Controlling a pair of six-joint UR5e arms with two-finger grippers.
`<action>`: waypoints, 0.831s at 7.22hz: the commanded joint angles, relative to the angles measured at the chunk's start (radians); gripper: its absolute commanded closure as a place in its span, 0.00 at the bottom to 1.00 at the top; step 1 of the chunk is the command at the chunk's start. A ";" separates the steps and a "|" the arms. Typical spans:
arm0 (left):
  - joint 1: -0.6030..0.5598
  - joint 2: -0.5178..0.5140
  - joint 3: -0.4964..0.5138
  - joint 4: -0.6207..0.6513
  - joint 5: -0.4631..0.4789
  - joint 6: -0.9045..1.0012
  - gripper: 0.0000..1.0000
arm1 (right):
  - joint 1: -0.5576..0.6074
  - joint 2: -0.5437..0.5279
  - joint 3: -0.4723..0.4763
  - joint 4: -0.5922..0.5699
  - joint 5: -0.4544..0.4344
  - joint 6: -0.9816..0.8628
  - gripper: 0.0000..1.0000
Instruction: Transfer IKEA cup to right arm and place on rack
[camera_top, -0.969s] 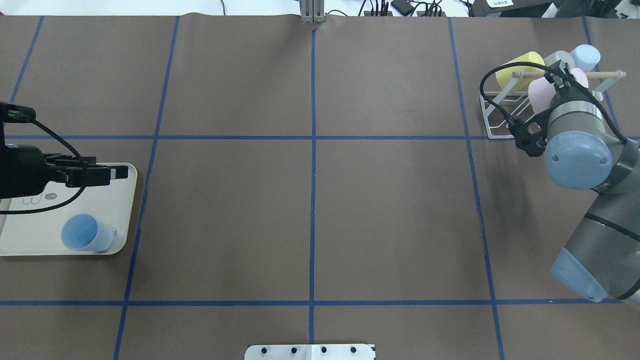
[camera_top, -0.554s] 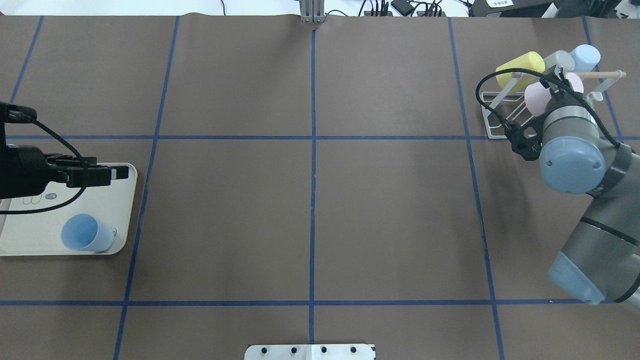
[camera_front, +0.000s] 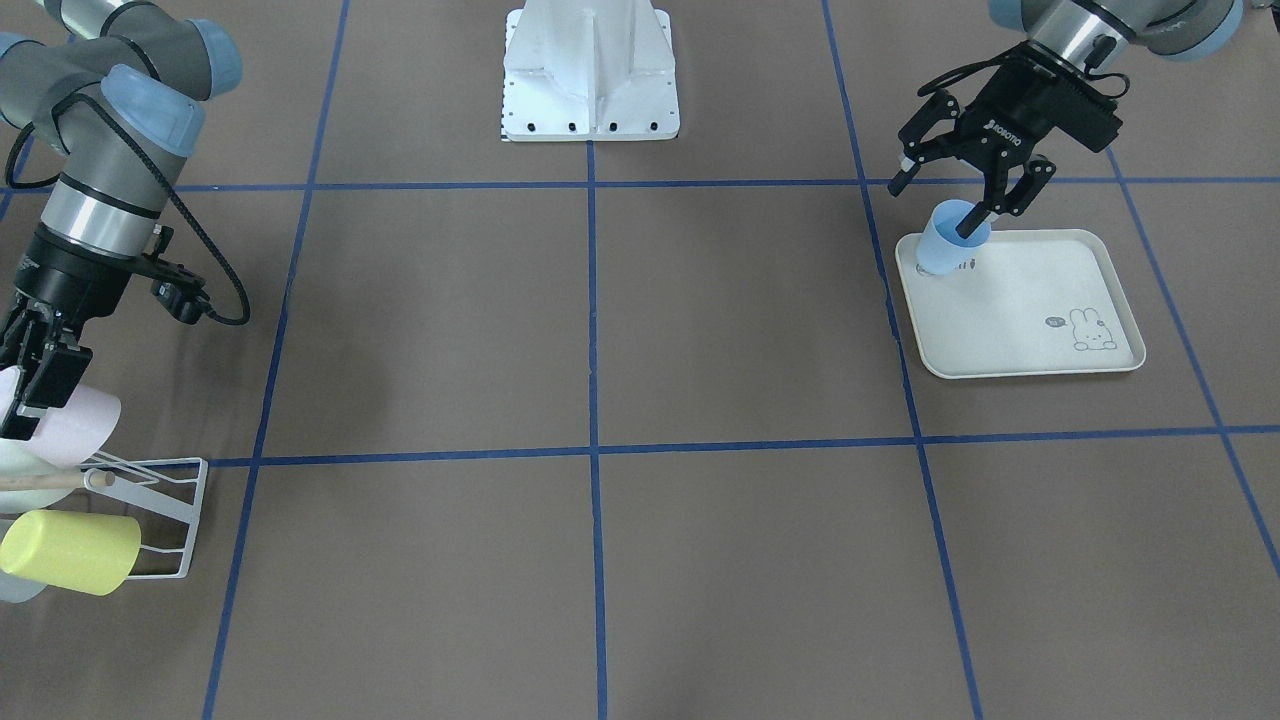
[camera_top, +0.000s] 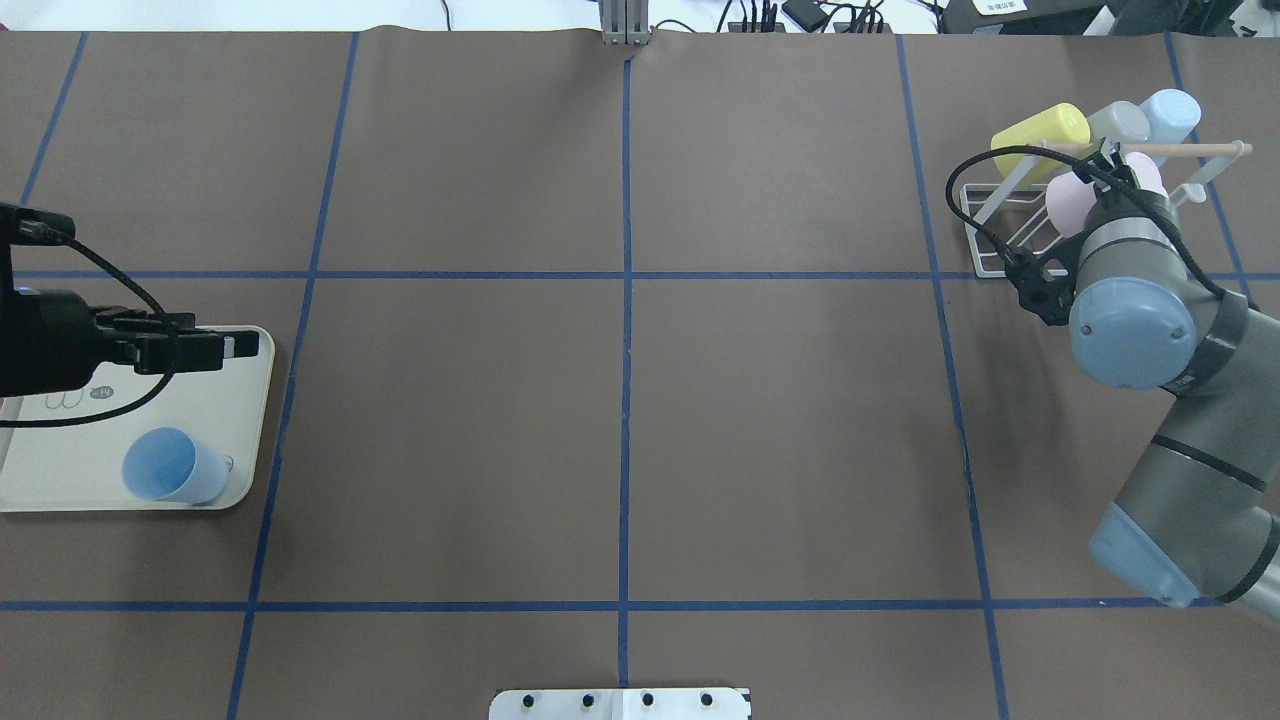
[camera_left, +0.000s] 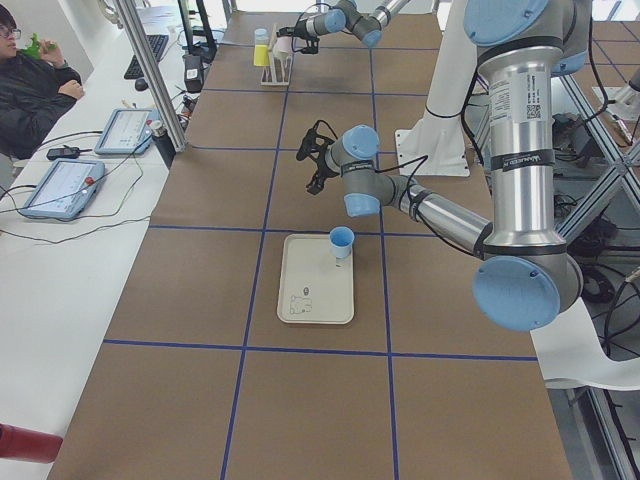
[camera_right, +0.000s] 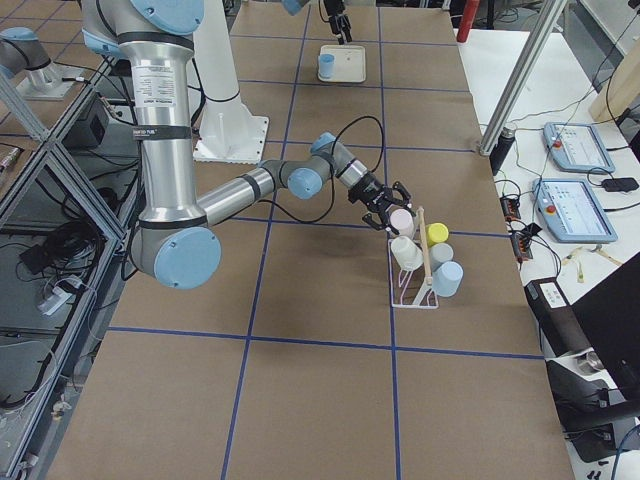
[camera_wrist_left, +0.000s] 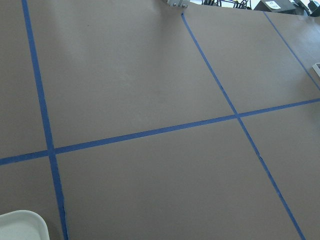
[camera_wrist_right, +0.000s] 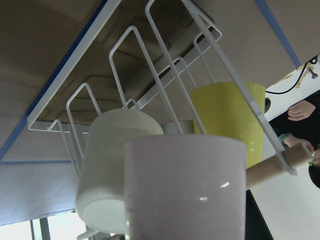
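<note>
Pink cup (camera_front: 80, 425), clamped in right gripper (camera_front: 35, 395) beside rack (camera_front: 196, 520), could knock white cup (camera_wrist_right: 107, 170) or dowel (camera_wrist_right: 277, 165); left gripper (camera_front: 935, 208) hangs spread apart.

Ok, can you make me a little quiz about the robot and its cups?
1. True or false: the blue cup stands on the tray.
2. Which cup does the right gripper hold? A: a red cup. B: the pink cup. C: the blue cup.
3. Fill the gap: the left gripper is ____ (open or shut).

Key: 1 true; 2 B; 3 open.
</note>
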 joint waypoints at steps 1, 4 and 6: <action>0.001 0.000 0.000 0.000 0.000 0.000 0.00 | 0.000 0.004 -0.008 0.000 -0.002 0.000 0.29; 0.000 0.001 0.000 0.000 0.000 0.000 0.00 | 0.000 0.006 -0.008 0.003 0.001 0.001 0.01; 0.000 0.003 0.000 0.000 0.000 0.000 0.00 | 0.000 0.009 0.003 0.008 0.004 0.003 0.01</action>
